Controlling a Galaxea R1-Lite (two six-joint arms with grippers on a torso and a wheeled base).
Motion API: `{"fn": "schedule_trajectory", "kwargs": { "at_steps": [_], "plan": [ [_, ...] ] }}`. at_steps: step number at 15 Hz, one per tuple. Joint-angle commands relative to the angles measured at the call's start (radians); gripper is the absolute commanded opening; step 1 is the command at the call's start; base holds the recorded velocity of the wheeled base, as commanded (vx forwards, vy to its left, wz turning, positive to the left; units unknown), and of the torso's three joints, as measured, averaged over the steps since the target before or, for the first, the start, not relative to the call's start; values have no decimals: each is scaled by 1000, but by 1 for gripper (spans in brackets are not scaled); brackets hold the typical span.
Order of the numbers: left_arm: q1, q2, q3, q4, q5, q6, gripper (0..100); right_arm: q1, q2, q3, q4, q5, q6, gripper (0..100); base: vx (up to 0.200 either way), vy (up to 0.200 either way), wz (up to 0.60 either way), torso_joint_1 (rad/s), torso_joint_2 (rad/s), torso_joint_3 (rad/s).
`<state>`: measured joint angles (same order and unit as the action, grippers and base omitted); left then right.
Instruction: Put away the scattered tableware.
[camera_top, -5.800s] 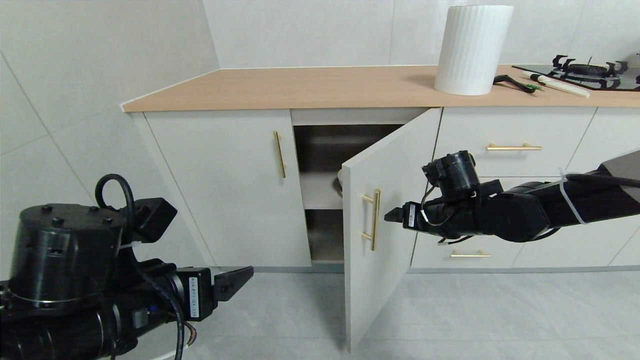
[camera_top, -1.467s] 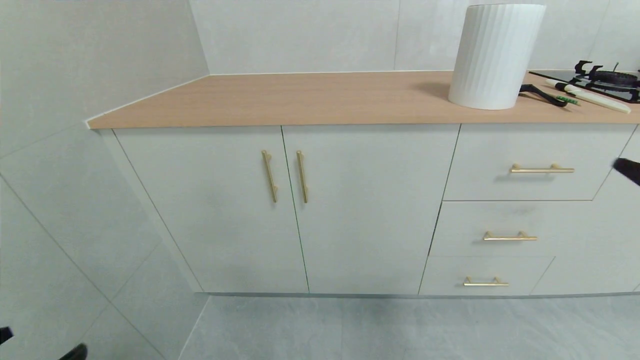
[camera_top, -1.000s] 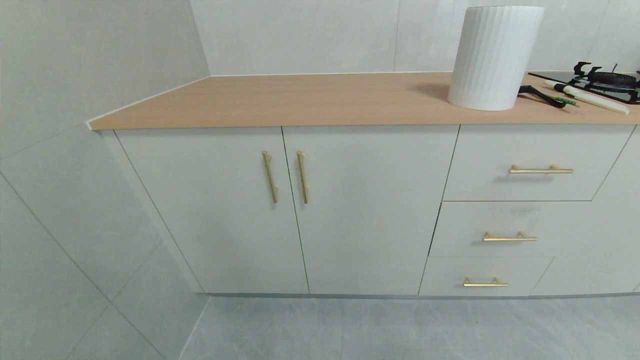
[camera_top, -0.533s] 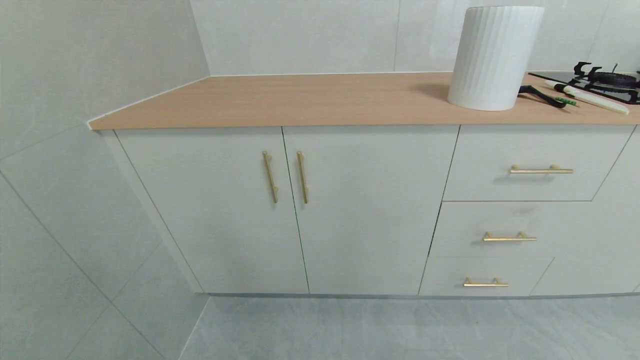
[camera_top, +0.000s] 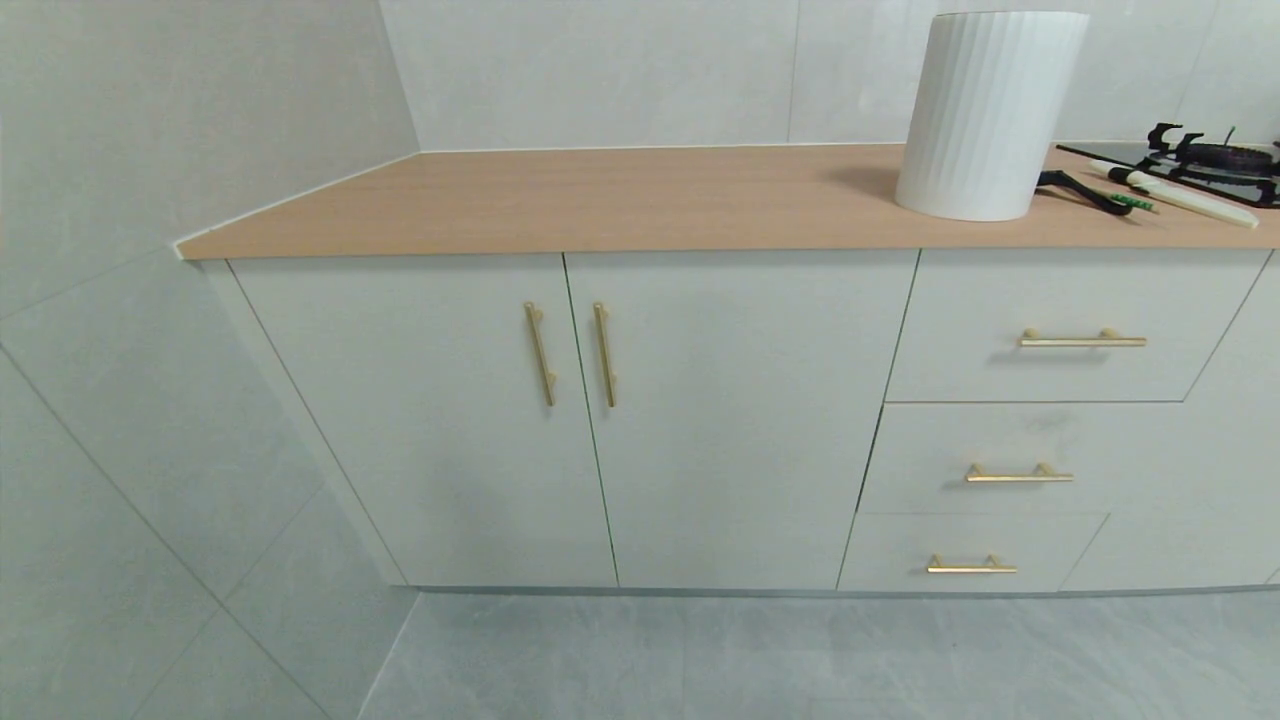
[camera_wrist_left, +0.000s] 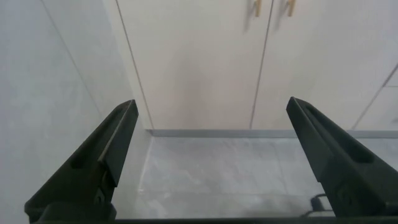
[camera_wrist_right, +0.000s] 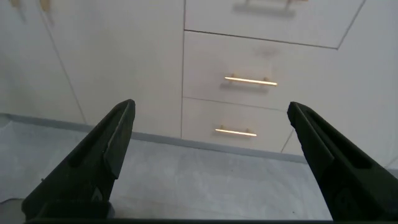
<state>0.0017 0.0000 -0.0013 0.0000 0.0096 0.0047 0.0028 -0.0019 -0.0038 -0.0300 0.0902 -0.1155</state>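
Tableware (camera_top: 1180, 196) lies on the worktop (camera_top: 600, 200) just beside the white container (camera_top: 985, 115). Left gripper (camera_wrist_left: 210, 104) and right gripper (camera_wrist_right: 210, 104) hang spread and empty, well below it. Likely risk: a reach past the container could knock it or skid the thin handles.

No legible text, no labels, numbers or signs

countertop (camera_top: 600, 200): wood-grain, matt. cabinet doors (camera_top: 420, 430): smooth, matt off-white. handles (camera_top: 540, 353): brass-coloured metal, satin sheen. white container (camera_top: 985, 115): ribbed, matt. floor (camera_top: 800, 650): grey stone-look tile, slight gloss. wall tiles (camera_top: 600, 70): smooth, low gloss.
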Motion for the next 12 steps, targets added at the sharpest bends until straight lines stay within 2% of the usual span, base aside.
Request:
{"fn": "schedule_trajectory", "kwargs": {
  "at_steps": [1,2,3,4,8,12],
  "plan": [
    [1,0,1,0,3,-9,100,0,5,-1,1,-3,0,100,0,0,0,0,0,0],
    [0,0,1,0,3,-9,100,-1,5,2,-4,-63,10,100,0,0,0,0,0,0],
    [0,0,1,0,3,-8,100,-1,5,4,2,-118,79,100,0,0,0,0,0,0],
    [0,0,1,0,3,-8,100,-1,5,4,22,-124,120,100,0,0,0,0,0,0],
    [0,0,1,0,3,-3,100,-1,5,2,33,-66,97,100,0,0,0,0,0,0],
    [0,0,1,0,3,-3,100,-1,3,4,32,-67,105,100,0,0,0,0,0,0]
  ]
}}
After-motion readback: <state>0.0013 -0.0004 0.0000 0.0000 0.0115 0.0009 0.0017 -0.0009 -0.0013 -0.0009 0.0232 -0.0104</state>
